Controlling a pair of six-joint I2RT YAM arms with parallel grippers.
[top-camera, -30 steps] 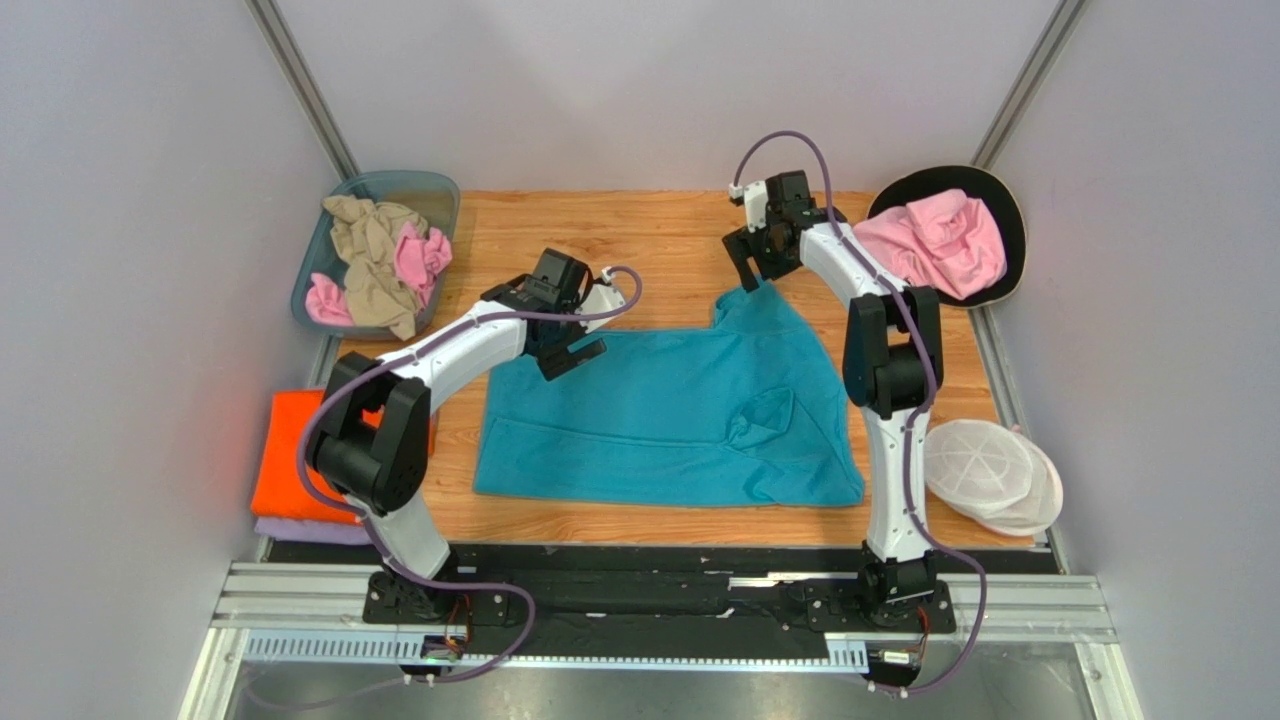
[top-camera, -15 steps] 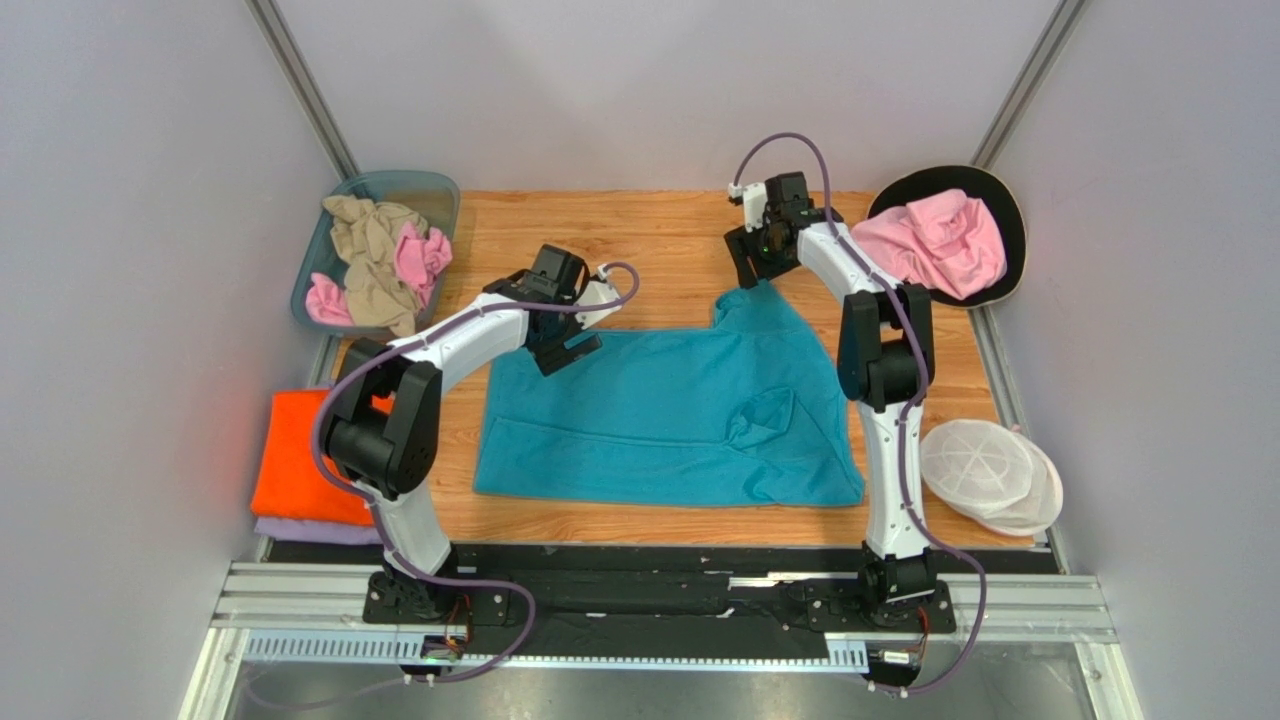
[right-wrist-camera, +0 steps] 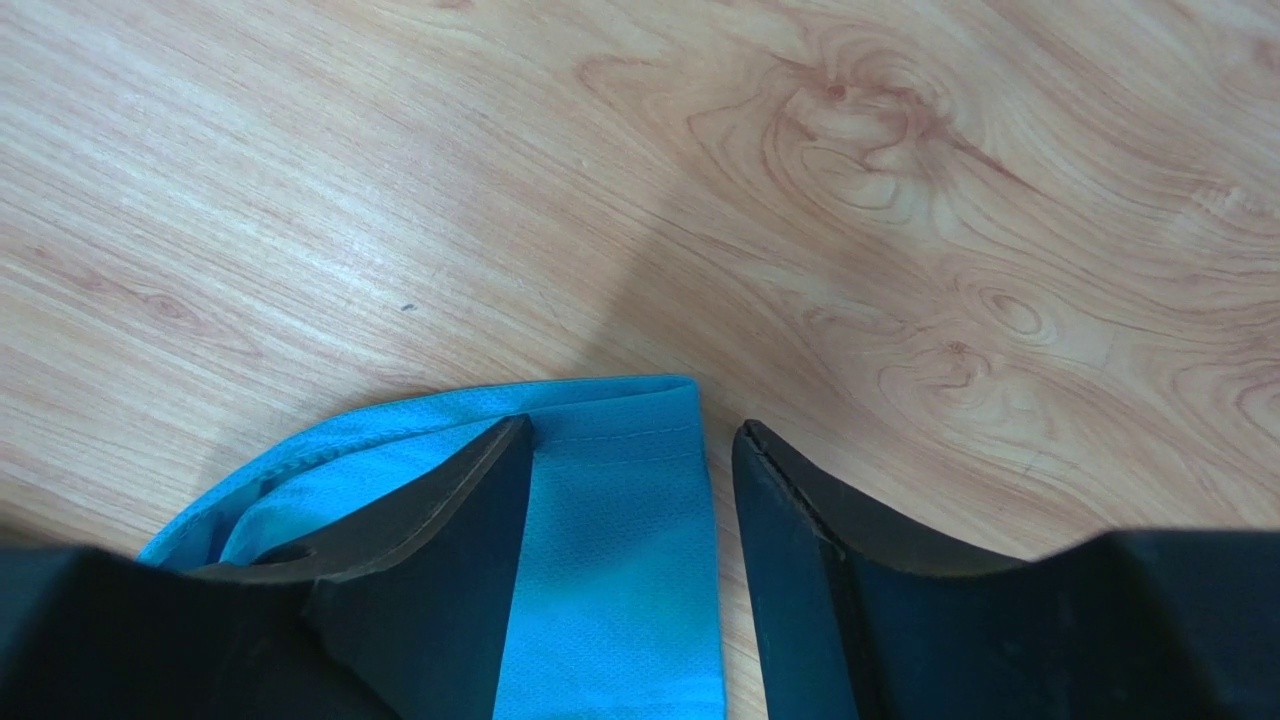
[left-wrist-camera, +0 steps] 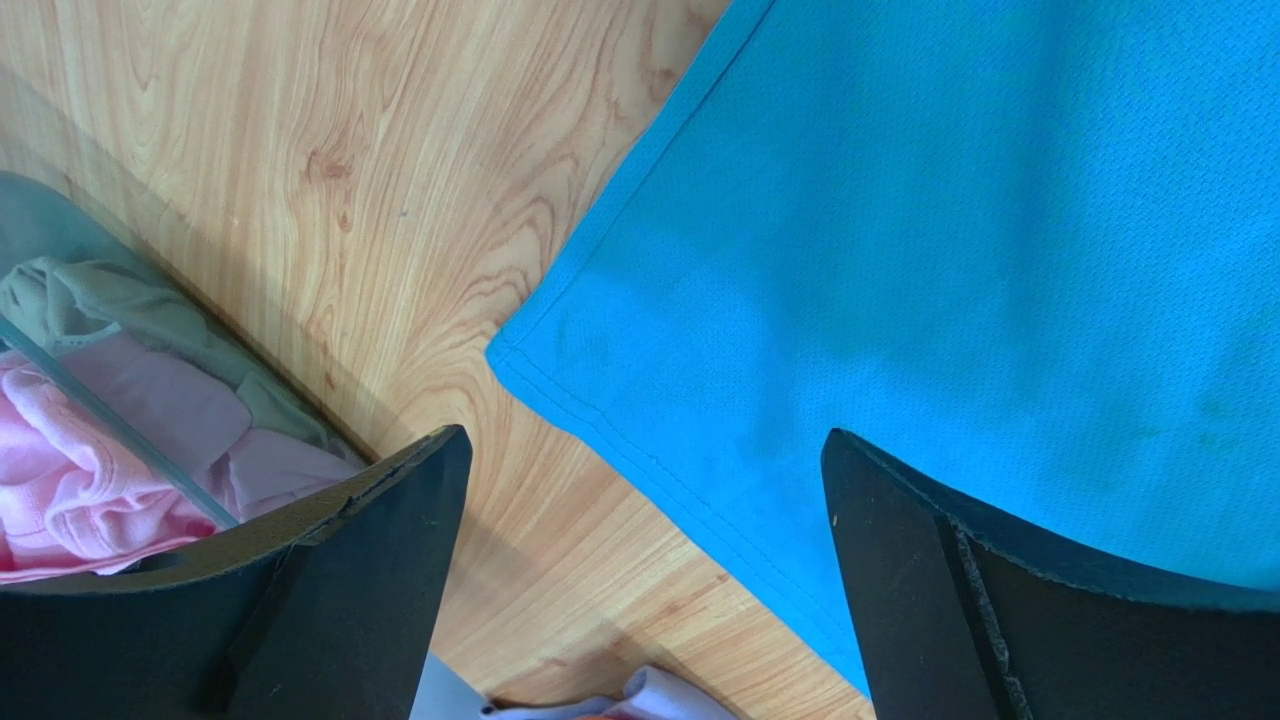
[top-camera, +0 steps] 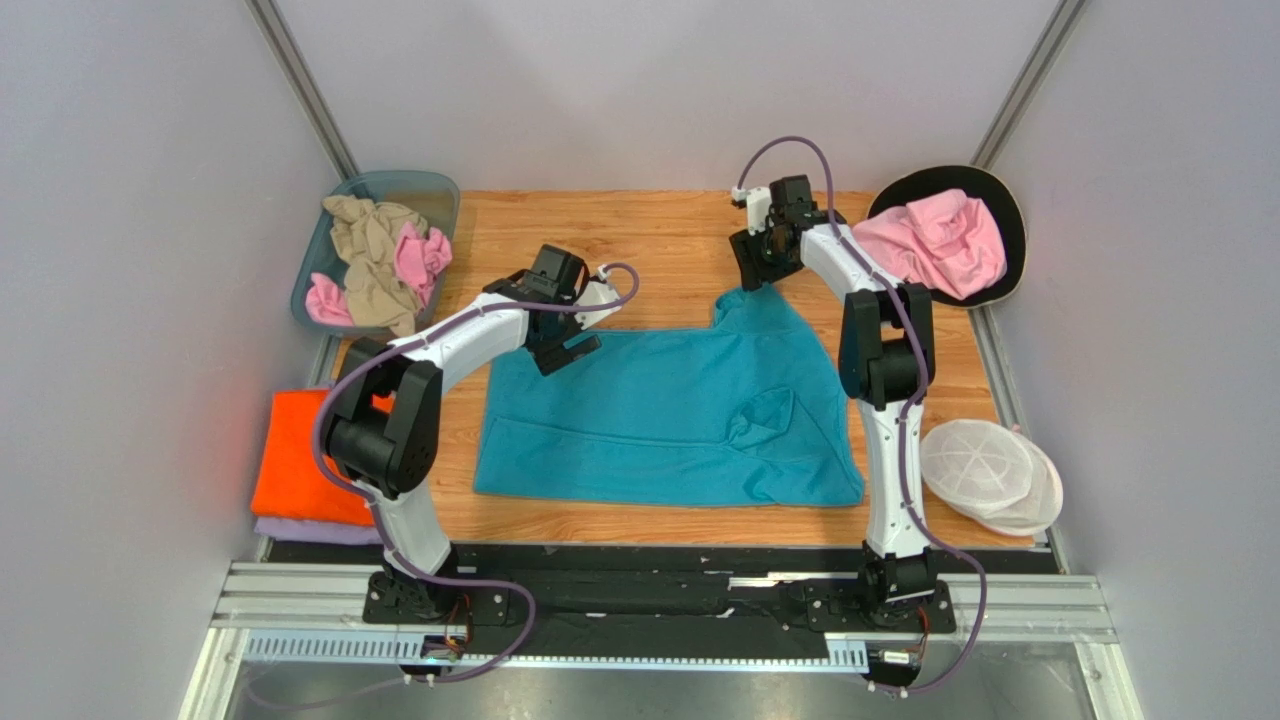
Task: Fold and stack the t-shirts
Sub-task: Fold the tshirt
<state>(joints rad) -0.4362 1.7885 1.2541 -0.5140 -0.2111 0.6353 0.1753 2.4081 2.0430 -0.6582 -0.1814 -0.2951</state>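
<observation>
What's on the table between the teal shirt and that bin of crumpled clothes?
Just bare tabletop between teal shirt and bin, clearest in the left wrist view.

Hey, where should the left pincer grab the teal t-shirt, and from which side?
Take the teal t-shirt by its stitched corner, which lies flat on the wood. Bring the left pincer down from above, one finger on the bare-wood side, so the jaws straddle the corner's edge.

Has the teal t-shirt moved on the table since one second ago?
No. The teal t-shirt lies where it was; its near corners keep their places against the table edge.
</observation>
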